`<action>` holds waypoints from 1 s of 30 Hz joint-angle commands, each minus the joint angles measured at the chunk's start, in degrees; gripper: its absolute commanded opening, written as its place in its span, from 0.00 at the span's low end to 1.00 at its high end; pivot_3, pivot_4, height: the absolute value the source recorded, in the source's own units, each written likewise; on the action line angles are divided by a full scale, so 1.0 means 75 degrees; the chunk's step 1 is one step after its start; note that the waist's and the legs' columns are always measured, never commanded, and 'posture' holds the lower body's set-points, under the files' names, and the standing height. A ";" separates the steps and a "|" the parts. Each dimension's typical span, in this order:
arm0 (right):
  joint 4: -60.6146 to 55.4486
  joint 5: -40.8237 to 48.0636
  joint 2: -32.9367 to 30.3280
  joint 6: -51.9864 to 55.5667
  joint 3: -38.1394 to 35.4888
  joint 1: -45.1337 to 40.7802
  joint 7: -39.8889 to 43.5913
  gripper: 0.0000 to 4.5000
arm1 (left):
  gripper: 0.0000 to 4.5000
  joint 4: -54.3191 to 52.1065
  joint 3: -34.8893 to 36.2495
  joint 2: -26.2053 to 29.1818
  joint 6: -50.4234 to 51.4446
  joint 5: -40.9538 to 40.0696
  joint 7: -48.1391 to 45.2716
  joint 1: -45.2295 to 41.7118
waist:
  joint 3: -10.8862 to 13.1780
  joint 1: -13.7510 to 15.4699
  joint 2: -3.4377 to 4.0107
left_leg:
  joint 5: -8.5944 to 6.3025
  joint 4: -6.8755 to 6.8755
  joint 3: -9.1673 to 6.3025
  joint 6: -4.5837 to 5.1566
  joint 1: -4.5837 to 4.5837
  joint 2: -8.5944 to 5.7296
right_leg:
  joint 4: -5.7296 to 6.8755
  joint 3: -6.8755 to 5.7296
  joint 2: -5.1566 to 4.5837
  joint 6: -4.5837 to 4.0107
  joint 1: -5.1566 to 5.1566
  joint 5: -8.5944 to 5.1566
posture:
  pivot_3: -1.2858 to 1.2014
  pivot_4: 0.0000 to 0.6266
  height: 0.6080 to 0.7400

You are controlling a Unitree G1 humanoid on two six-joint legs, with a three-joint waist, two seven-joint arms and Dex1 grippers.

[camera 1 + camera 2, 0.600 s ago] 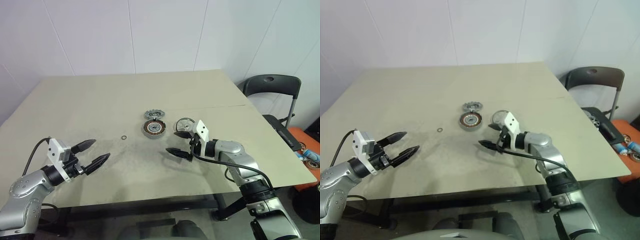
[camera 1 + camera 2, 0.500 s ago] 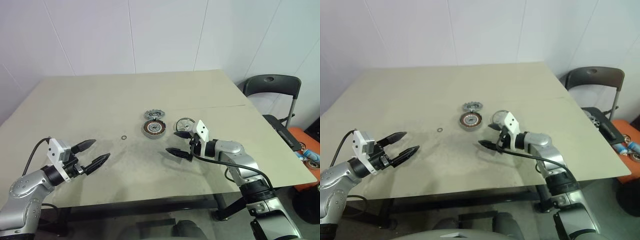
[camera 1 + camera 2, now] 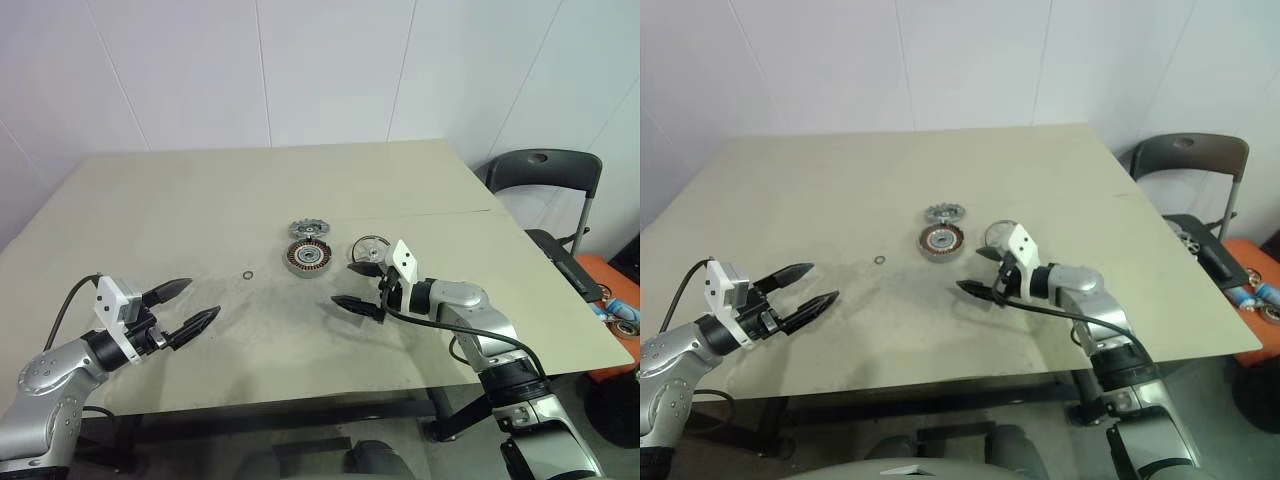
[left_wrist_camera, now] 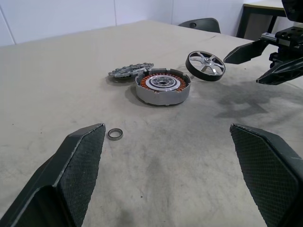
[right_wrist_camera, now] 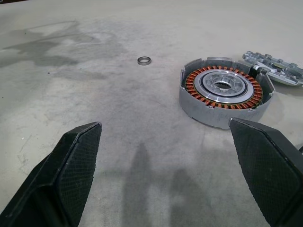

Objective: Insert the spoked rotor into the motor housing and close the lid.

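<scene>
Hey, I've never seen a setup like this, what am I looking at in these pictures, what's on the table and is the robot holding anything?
This is a humanoid robot with two arms, each ending in a two-fingered black gripper. Two pictures come from cameras in its head, looking down over a table. The other two come from cameras on its wrists, looking out between the fingers. On the table lie motor parts: the motor housing with copper coils, the notched grey lid just behind it, the spoked rotor to its right, and a tiny ring to its left. The left gripper and right gripper are both open and hold nothing.
</scene>
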 commanded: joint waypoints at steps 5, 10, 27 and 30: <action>-0.0124 0.0005 0.0055 -0.0159 -0.0110 -0.0194 -0.0016 1.00 | 0.99 -0.0212 0.0122 0.0114 -0.0061 -0.0023 -0.0031 -0.0045 | 0.0000 0.0000 0.0000 | 0.0000 0.0000 0.0000 0.0000 0.0000 0.0000 | 0.0000 0.0000 0.0000 0.0000 0.0000 0.0000 | 0.52 0.00 1.00; -0.0127 0.0005 0.0057 -0.0150 -0.0105 -0.0200 -0.0008 1.00 | 0.99 -0.0198 0.0125 0.0121 -0.0060 -0.0025 -0.0046 -0.0038 | 0.0000 0.0000 0.0000 | 0.0000 0.0000 0.0000 0.0000 0.0000 0.0000 | 0.0000 0.0000 0.0000 0.0000 0.0000 0.0000 | 0.52 0.00 1.00; -0.0334 -0.0779 0.0008 0.0419 0.0545 -0.1012 -0.0241 1.00 | 0.99 -0.0092 0.0126 0.0104 -0.0112 -0.0001 -0.0067 -0.0047 | 0.0000 -0.0003 0.0001 | 0.0000 0.0000 0.0000 0.0000 0.0001 0.0001 | 0.0001 0.0000 0.0000 0.0000 0.0000 0.0000 | 0.52 0.00 1.00; -0.0374 -0.1300 -0.0051 0.0854 0.1058 -0.1510 -0.0258 1.00 | 0.99 -0.0110 0.0132 0.0107 -0.0077 -0.0043 -0.0102 -0.0003 | 0.0001 -0.0009 0.0001 | 0.0000 0.0000 0.0000 0.0000 0.0001 0.0001 | 0.0001 0.0000 -0.0001 0.0000 -0.0001 0.0000 | 0.52 0.00 1.00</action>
